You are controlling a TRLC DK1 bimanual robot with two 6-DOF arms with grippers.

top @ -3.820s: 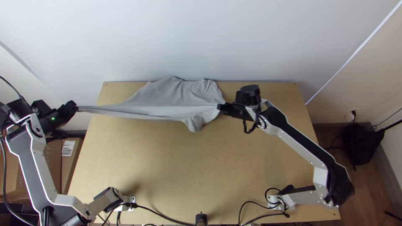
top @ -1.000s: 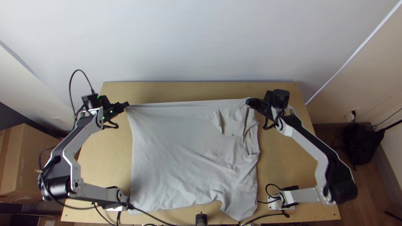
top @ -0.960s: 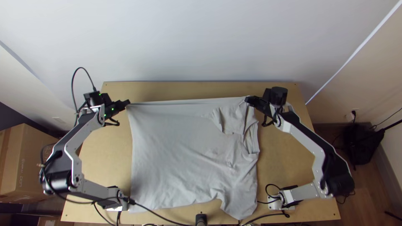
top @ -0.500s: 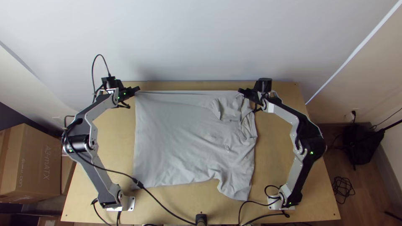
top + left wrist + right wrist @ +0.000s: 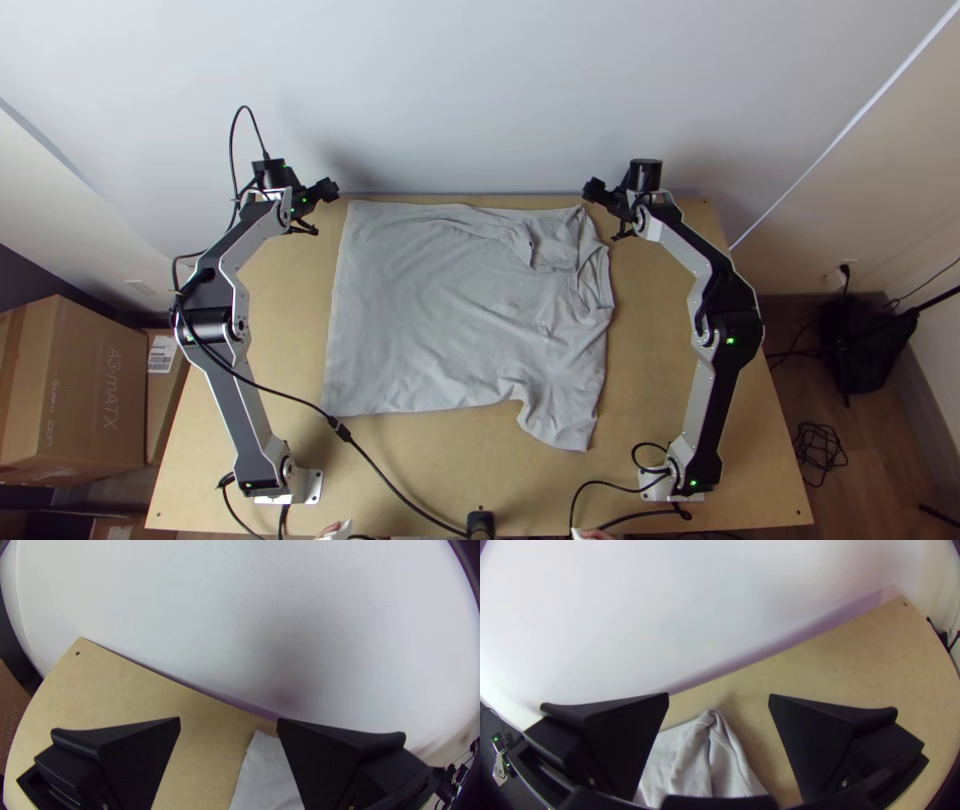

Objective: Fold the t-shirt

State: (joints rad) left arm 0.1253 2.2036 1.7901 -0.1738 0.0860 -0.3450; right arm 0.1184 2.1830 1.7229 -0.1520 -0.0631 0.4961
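One grey t-shirt (image 5: 440, 320) is spread across the desk (image 5: 680, 390), one sleeve (image 5: 552, 245) laid inward and rumpled near the collar. Near the far corners of the cloth, the left claw (image 5: 332, 189) and right claw (image 5: 590, 190) are both held wide.

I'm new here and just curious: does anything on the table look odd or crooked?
Yes, slightly: the t-shirt lies spread, but its far sleeve looks rumpled and turned inward, while the near sleeve sticks out.
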